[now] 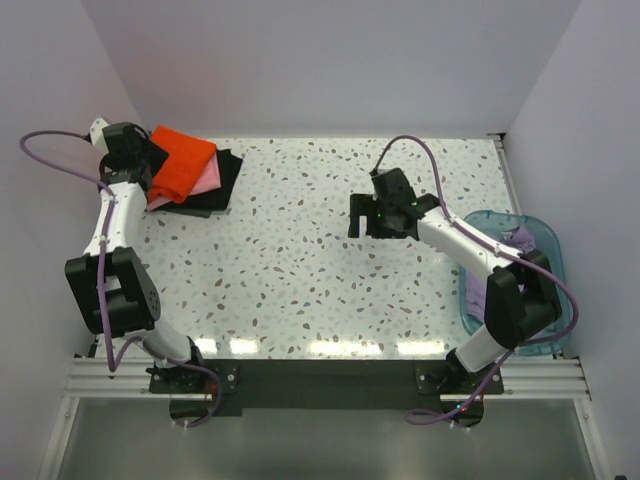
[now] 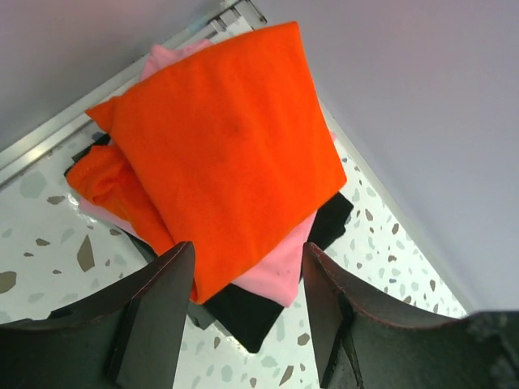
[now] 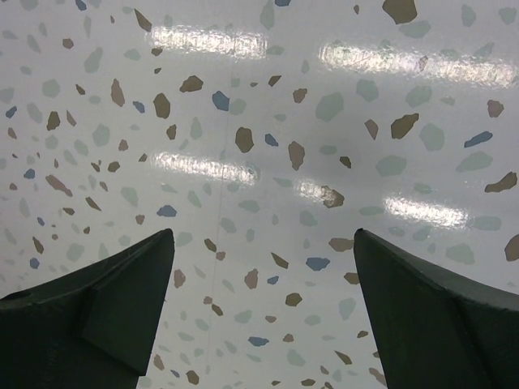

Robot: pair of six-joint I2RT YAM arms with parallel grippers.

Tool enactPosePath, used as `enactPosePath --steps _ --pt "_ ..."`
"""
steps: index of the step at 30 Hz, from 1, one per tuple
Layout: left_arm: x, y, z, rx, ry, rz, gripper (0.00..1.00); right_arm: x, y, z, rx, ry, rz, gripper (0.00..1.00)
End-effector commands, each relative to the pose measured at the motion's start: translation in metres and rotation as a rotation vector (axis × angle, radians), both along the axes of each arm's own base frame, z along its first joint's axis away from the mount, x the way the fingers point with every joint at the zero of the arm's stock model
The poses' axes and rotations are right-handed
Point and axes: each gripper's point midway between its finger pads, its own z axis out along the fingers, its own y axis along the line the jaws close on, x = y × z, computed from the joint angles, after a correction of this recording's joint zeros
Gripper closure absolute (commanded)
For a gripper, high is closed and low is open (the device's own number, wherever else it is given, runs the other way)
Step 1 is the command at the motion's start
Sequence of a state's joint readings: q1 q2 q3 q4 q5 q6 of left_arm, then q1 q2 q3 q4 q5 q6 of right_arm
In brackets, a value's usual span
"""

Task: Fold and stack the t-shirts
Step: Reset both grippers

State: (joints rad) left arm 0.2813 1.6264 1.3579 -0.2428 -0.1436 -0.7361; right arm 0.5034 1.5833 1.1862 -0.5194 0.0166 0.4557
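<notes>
A folded orange-red t-shirt point(image 1: 182, 160) lies on top of a pink t-shirt point(image 1: 205, 180) and a black t-shirt point(image 1: 222, 180), stacked at the table's far left. My left gripper point(image 1: 150, 160) hovers at the stack's left edge, open and empty. In the left wrist view the orange-red shirt point(image 2: 227, 146), the pink shirt point(image 2: 280, 271) and the black shirt point(image 2: 247, 312) lie just beyond my left gripper point(image 2: 247, 271). My right gripper point(image 1: 362, 215) is open and empty over bare table point(image 3: 259, 162). A pale lavender t-shirt point(image 1: 478, 290) lies in the blue basket point(image 1: 545, 240).
The translucent blue plastic basket stands at the table's right edge, partly behind my right arm. White walls close the back and both sides. The speckled table top stretches between the stack and the right gripper.
</notes>
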Motion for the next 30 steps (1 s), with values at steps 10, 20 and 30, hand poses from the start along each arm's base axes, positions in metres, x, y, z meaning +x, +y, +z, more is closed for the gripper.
enactPosePath --steps 10,20,30 --pt "-0.044 -0.208 -0.014 0.102 0.031 -0.399 0.39 0.001 -0.007 0.04 0.056 -0.132 -0.05 0.04" --pt "-0.187 -0.375 -0.045 0.192 0.075 -0.864 0.36 -0.054 -0.05 0.072 0.062 -0.243 -0.087 0.01" --pt "-0.241 -0.383 -0.056 0.203 0.094 -1.08 0.35 -0.103 -0.09 0.067 0.065 -0.277 -0.183 0.01"
